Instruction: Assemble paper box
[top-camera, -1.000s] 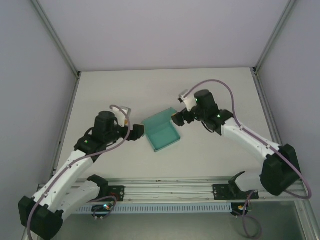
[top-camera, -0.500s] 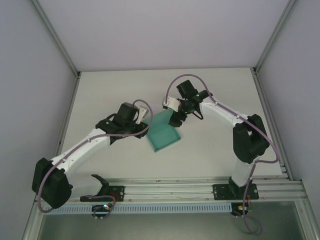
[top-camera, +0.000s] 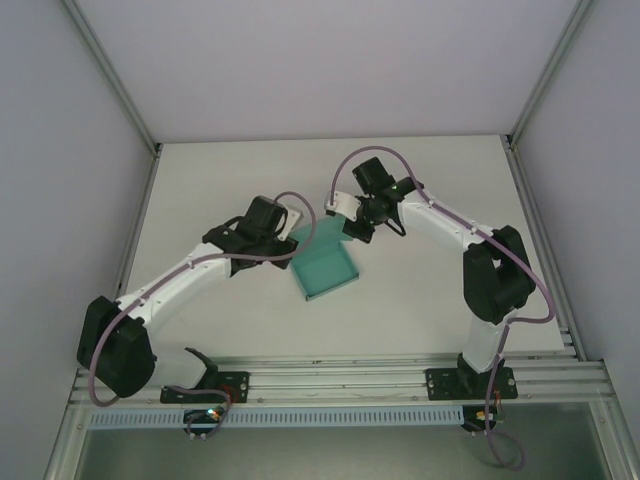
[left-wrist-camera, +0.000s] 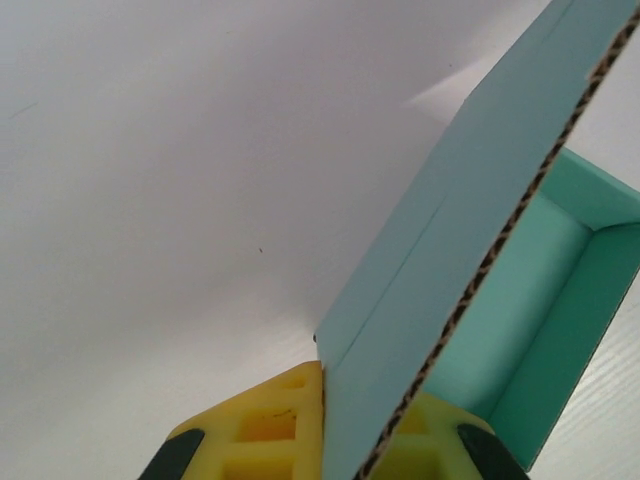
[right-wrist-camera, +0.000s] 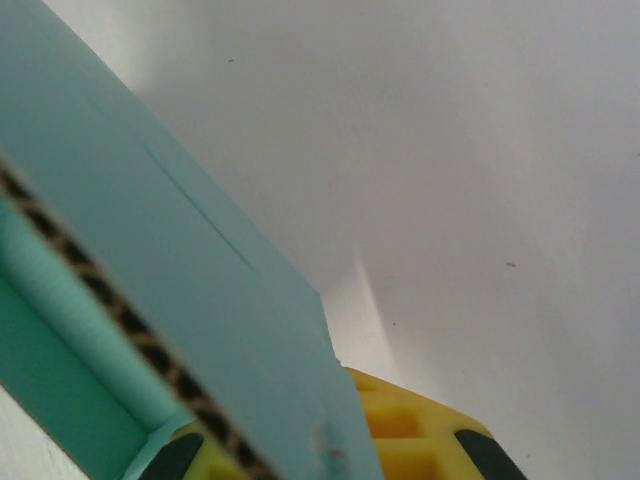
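- Left gripper (top-camera: 296, 243), top external view: pressed against the left rear edge of the shallow, rectangular teal-green paper box (top-camera: 330, 272). The box rests on the white table (top-camera: 220, 175) between the two arms.
- Right gripper (top-camera: 349, 229), same view: set at the box's far right corner, touching the raised rear panel. Finger spacing cannot be judged from this height.
- Left wrist view: left gripper (left-wrist-camera: 350, 445) is pinching a tilted card panel of the paper box (left-wrist-camera: 440, 260) between its yellow finger pads (left-wrist-camera: 262, 428). The corrugated cut edge is exposed, and the box's inner floor and walls lie to the right.
- Right wrist view: right gripper (right-wrist-camera: 300, 455) is pinching the same card panel of the paper box (right-wrist-camera: 190, 250) between its yellow finger pads (right-wrist-camera: 405, 435). The fluted edge runs diagonally, with the box interior at lower left.
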